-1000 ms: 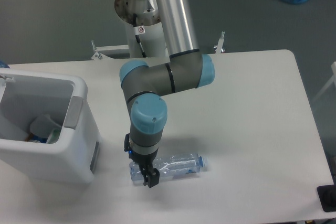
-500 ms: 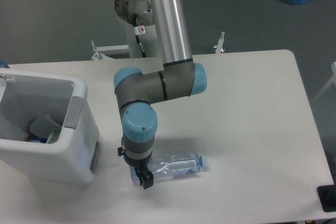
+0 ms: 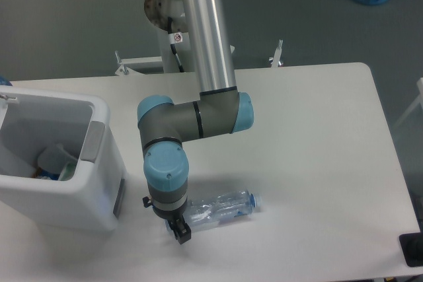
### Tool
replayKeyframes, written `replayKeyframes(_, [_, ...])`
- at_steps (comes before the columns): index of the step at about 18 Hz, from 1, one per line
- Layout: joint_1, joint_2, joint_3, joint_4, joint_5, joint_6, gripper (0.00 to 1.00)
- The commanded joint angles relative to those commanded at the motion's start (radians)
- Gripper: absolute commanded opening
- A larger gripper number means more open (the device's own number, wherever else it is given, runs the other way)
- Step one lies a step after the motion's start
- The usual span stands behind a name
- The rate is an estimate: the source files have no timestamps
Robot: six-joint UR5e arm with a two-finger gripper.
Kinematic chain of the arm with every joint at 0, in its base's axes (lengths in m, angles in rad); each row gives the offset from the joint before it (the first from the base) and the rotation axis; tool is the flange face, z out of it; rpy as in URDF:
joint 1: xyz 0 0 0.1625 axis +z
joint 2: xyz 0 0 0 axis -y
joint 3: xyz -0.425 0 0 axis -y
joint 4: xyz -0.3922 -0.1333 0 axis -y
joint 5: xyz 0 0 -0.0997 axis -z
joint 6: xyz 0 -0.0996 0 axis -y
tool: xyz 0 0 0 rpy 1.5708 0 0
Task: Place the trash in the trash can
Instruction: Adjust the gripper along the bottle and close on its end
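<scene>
Fixed cam: tool sits down at the butt end of the bottle, which lies on the worktop near the bin. Can't tell if it's clenched. Needs a firm squeeze, then a straight lift; crushed plastic could slip.

Trash can wall close on the left of the gripper, narrow gap between, crushed bottle lying rightward under the wrist, bare tabletop right and front.
</scene>
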Motion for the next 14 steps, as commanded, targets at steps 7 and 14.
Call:
replayKeyframes(7, [-0.006, 0.015, 0.005, -0.002, 0.0, 0.0, 0.43])
replayKeyframes(14, [0.012, 0.066, 0.069, 0.0, -0.017, 0.002, 0.41])
